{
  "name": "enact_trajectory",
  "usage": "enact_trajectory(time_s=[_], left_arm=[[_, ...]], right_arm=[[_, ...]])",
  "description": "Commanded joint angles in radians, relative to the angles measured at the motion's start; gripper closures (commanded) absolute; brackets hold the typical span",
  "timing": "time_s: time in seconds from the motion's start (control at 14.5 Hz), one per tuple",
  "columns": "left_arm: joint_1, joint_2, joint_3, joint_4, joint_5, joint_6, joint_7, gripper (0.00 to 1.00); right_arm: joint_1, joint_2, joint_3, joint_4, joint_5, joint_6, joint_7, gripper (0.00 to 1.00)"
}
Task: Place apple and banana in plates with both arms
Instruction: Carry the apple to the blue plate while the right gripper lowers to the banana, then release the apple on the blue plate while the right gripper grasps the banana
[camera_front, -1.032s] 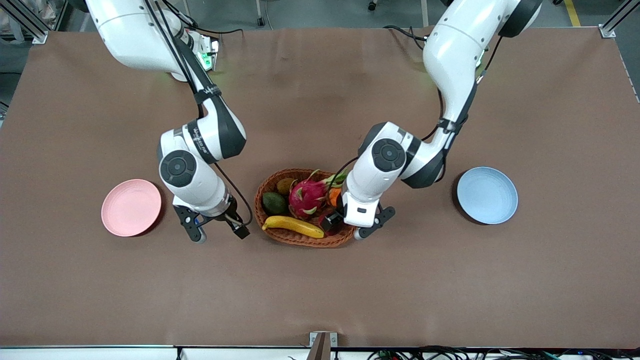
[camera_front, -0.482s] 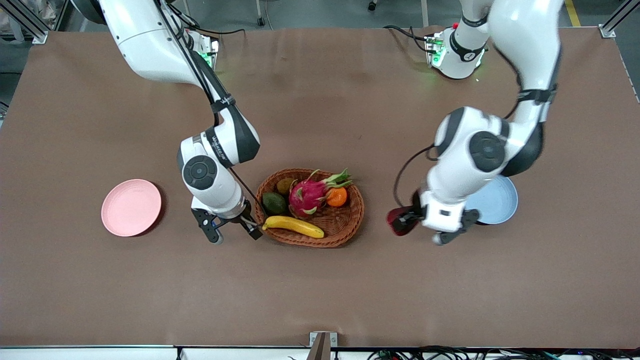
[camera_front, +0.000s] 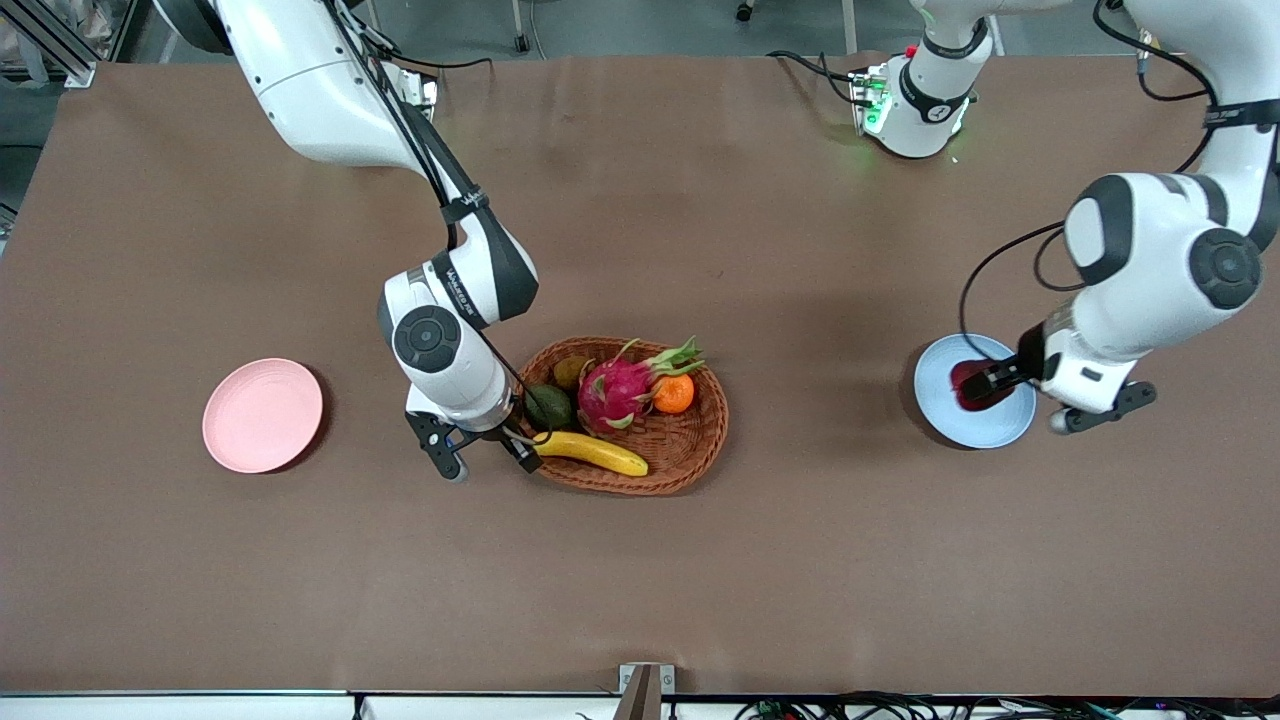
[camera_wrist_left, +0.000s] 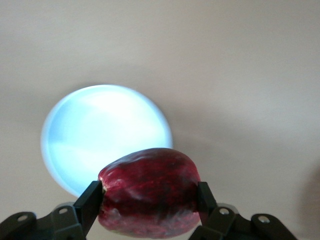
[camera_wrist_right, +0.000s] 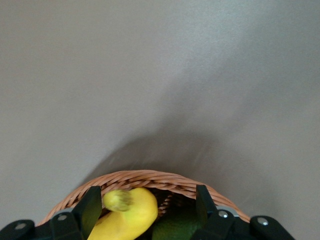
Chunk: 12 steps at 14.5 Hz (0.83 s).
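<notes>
Centrally on the brown table (camera_front: 640, 560) sits an oval brown woven wicker basket (camera_front: 690, 455). In it lie a magenta dragon fruit with green-tipped scales (camera_front: 615, 388), a small round orange fruit (camera_front: 675, 394), a dark green avocado (camera_front: 549, 407), a brownish kiwi-like fruit (camera_front: 571, 371), and the long, slightly curved yellow banana (camera_front: 592, 452), which rests along the basket's edge nearest the front camera, its darker stem tip toward the right arm's end of the table.

The round pale pink plate with a ridged rim (camera_front: 262, 414) lies bare near the right arm's end. The matching light blue plate (camera_front: 985, 424) lies near the left arm's end.

No lettering can be read clearly; the marking on the right arm's black wrist band is too small to make out.

The left gripper (camera_wrist_left: 150, 197) is clamped on the small dark red, lumpy, roundish apple (camera_wrist_left: 149, 197), a finger pressed on each side, holding it in the air over the blue plate. Its skin is glossy, streaked lighter red.

The right gripper (camera_wrist_right: 146, 205) hangs over the basket's rim, its fingers (camera_wrist_right: 90, 207) spread wide to either side of the banana's stem end, one just beside the yellow skin; whether it touches cannot be told.
</notes>
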Motion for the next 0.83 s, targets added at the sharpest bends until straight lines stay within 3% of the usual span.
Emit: enact_trajectory(time_s=[0.0, 0.48, 0.76], left_arm=[[0.075, -0.01, -0.014, -0.068, 0.032, 0.039, 0.093, 0.77], [0.091, 0.176, -0.014, -0.062, 0.037, 0.249, 0.112, 0.76], [0.086, 0.21, -0.014, -0.058, 0.037, 0.289, 0.11, 0.75]], right_arm=[[0.015, 0.014, -0.008, 0.012, 0.001, 0.033, 0.018, 0.19], [0.037, 0.048, -0.01, 0.014, -0.021, 0.068, 0.015, 0.33], [0.055, 0.051, -0.01, 0.012, -0.021, 0.066, 0.016, 0.37]])
